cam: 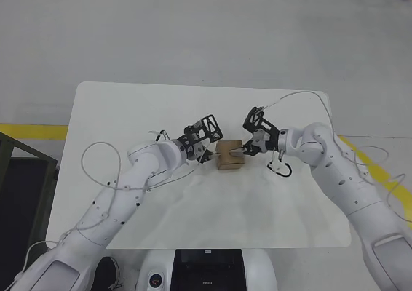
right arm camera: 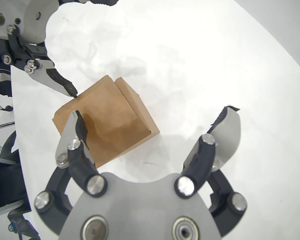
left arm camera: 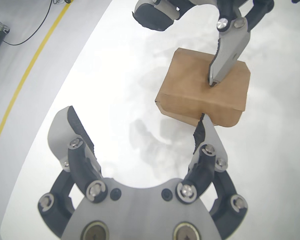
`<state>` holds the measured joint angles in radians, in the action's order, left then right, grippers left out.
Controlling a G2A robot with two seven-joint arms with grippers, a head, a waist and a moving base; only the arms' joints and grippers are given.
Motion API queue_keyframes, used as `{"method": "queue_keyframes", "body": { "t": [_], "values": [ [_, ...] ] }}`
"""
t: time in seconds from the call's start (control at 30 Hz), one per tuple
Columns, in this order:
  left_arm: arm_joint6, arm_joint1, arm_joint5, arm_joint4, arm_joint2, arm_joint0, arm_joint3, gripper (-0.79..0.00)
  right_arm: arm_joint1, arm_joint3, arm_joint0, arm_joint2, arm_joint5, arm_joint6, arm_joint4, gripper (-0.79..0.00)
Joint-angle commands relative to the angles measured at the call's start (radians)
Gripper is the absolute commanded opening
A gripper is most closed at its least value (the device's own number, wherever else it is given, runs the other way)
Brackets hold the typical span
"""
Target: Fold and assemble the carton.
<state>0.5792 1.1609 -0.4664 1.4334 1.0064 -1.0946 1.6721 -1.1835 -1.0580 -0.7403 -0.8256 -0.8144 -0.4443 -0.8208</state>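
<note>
Status check, fold-and-assemble run. Found carton (cam: 228, 155) lying flat near the middle of bench (cam: 191, 211), between the two arms. Noted as already closed into a squat brown block: walls up, top panels folded over, no flap standing loose. Spotted, from right wrist view, an overlap seam across the top with one panel edge riding slightly proud of its neighbour. Spotted, from left wrist view, a small slit at one corner. Unable to confirm any tab locked inside.

Recorded left pincer (left arm camera: 136, 116) as spread apart, gripping nothing, one fingertip (left arm camera: 207, 131) touching the carton's side wall, the other well clear over bare bench. Recorded right pincer (right arm camera: 152, 112) likewise spread apart, clamped on nothing, one fingertip (right arm camera: 75, 123) pressing down on the top face, the other off to the side of the carton.

Judged as late stage: folding mostly done. Judged as left to do: pressing the raised panel flush, seating the last tuck, letting go. Flagged risk of the top springing back on lifting the pressure.
</note>
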Motion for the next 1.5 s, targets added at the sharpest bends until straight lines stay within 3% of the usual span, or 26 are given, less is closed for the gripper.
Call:
{"method": "queue_keyframes", "body": {
  "t": [0.0, 0.33, 0.67, 1.13, 1.47],
  "values": [
    [0.000, -0.001, 0.001, -0.004, 0.011, -0.003, 0.001, 0.000, -0.006, -0.001, 0.008, 0.014, 0.021, -0.021, -0.001, 0.000],
    [0.007, -0.008, -0.008, -0.006, 0.048, -0.030, 0.065, 0.000, -0.046, 0.001, 0.043, 0.088, 0.178, -0.113, -0.030, 0.000],
    [0.004, -0.013, -0.015, -0.012, 0.078, -0.051, 0.096, 0.000, -0.034, -0.034, 0.017, 0.046, 0.116, -0.021, -0.055, 0.000],
    [0.003, -0.015, -0.021, -0.020, 0.095, -0.062, 0.101, 0.000, -0.011, -0.078, -0.023, -0.024, 0.059, 0.021, -0.054, 0.000],
    [0.004, -0.014, -0.027, -0.014, 0.086, -0.064, 0.096, 0.000, -0.020, -0.022, -0.006, -0.010, 0.049, -0.027, -0.025, 0.000]
  ]
}}
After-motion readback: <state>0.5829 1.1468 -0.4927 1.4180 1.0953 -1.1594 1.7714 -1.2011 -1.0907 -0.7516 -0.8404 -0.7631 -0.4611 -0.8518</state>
